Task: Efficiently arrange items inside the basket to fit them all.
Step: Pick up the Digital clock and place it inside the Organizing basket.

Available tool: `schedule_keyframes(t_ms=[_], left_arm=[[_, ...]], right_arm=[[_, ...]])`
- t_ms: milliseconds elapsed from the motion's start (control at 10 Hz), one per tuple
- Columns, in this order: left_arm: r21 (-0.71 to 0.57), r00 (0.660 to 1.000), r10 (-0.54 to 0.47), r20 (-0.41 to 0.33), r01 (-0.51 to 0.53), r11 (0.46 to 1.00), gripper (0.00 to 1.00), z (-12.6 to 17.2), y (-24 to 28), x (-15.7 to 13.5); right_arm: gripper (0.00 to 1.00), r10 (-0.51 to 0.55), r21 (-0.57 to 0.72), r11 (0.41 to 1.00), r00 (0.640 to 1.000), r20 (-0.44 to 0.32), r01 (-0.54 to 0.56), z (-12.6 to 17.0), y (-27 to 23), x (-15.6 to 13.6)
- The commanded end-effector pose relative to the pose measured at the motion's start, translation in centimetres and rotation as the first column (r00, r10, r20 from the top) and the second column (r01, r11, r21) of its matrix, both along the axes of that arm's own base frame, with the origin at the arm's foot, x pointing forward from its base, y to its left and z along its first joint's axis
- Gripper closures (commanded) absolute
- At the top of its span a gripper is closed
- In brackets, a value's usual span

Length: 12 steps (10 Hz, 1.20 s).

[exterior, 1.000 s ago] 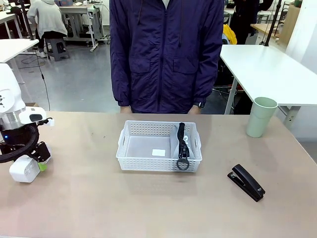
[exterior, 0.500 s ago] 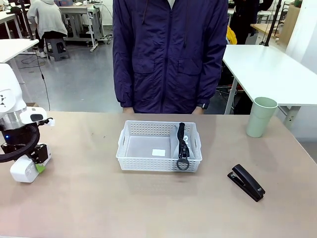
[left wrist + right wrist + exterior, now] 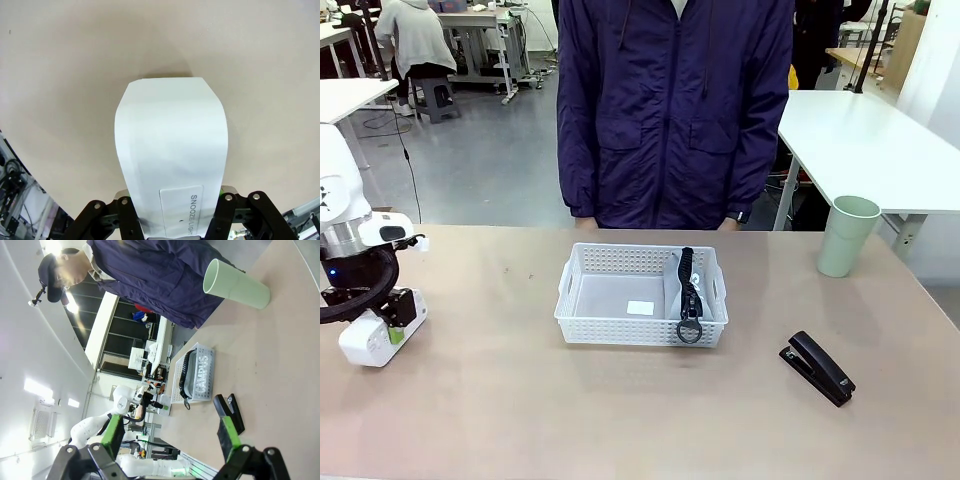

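A: White box (image 3: 365,341) first. Where is it?
B: Far left of the table (image 3: 520,400), well apart from the basket (image 3: 620,331). The left claw (image 3: 382,328) is on it.
A: Change from a second ago?
B: The claw was spread wide around the box then. Now its fingers pinch the box's two long sides. The box itself has barely shifted. The person (image 3: 675,110) at the far edge has moved a bit to the right. Basket, stapler (image 3: 817,367) and cup (image 3: 847,236) are the same.
A: Lifted?
B: No, it's still on the table.
A: Box axis?
B: In the left wrist view the white box (image 3: 172,165) runs lengthwise from the left claw (image 3: 172,222) toward the top of the picture. The fingers cross its short width, and the end by the fingers has a "SNOOZE/LIGHT" label.
A: The rest, quick.
B: The basket is mid-table, long axis left to right. The pouch (image 3: 673,296) stands on edge in the basket's right part, running near to far. Its strap (image 3: 688,285) hangs over the near wall. The right wrist view shows "CAMPUS" on the pouch (image 3: 202,376).
A: Stapler and cup?
B: The stapler lies flat near the right, on a diagonal from far-left to near-right. The cup is upright at the far right, mouth up.
A: Other claw?
B: The right claw (image 3: 171,435) is spread wide and holds nothing, with the stapler (image 3: 227,412) and cup (image 3: 235,284) beyond it.
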<state>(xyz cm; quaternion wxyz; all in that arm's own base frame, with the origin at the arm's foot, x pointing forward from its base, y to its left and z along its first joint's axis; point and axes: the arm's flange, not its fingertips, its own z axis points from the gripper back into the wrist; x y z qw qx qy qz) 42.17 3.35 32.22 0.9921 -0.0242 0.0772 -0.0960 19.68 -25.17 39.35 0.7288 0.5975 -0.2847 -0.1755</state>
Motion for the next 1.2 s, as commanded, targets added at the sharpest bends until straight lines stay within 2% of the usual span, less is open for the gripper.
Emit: schedule_keyframes(t_ms=[0,100,200,400,600,800,1000,1100], left_arm=[[-0.033,1.000,0.020,0.000,-0.020,0.999,1.00,0.1,0.0,0.4],[-0.057,1.000,0.027,0.013,-0.026,0.998,1.00,1.1,0.2,0.1],[-0.128,0.998,0.041,0.044,-0.035,0.991,1.00,3.9,0.3,-0.7],[-0.234,0.987,0.134,0.092,-0.109,0.966,1.00,10.5,0.0,-2.4],[-0.282,0.966,0.167,0.196,-0.108,0.953,1.00,16.8,-1.6,-4.5],[-0.350,0.957,0.156,0.242,-0.064,0.935,1.00,19.8,-2.4,-6.2],[-0.442,0.963,0.159,0.219,-0.047,0.896,1.00,19.6,-1.3,-6.2],[-0.341,0.956,0.153,0.250,-0.061,0.938,0.58,21.1,-2.5,-6.7]], right_arm=[[0.00,-0.008,-0.003,1.000,0.999,0.037,0.008,0.3,-0.1,0.3],[0.00,-0.008,-0.003,1.000,0.999,0.037,0.008,0.3,-0.1,0.3],[0.00,-0.008,-0.003,1.000,0.999,0.037,0.008,0.3,-0.1,0.3],[0.00,-0.008,-0.003,1.000,0.999,0.037,0.008,0.3,-0.1,0.3],[0.00,-0.008,-0.003,1.000,0.999,0.037,0.008,0.3,-0.1,0.3],[0.00,-0.008,-0.003,1.000,0.999,0.037,0.008,0.3,-0.1,0.3],[0.00,-0.008,-0.003,1.000,0.999,0.037,0.008,0.3,-0.1,0.3],[0.00,-0.008,-0.003,1.000,0.999,0.037,0.008,0.3,-0.1,0.3]])
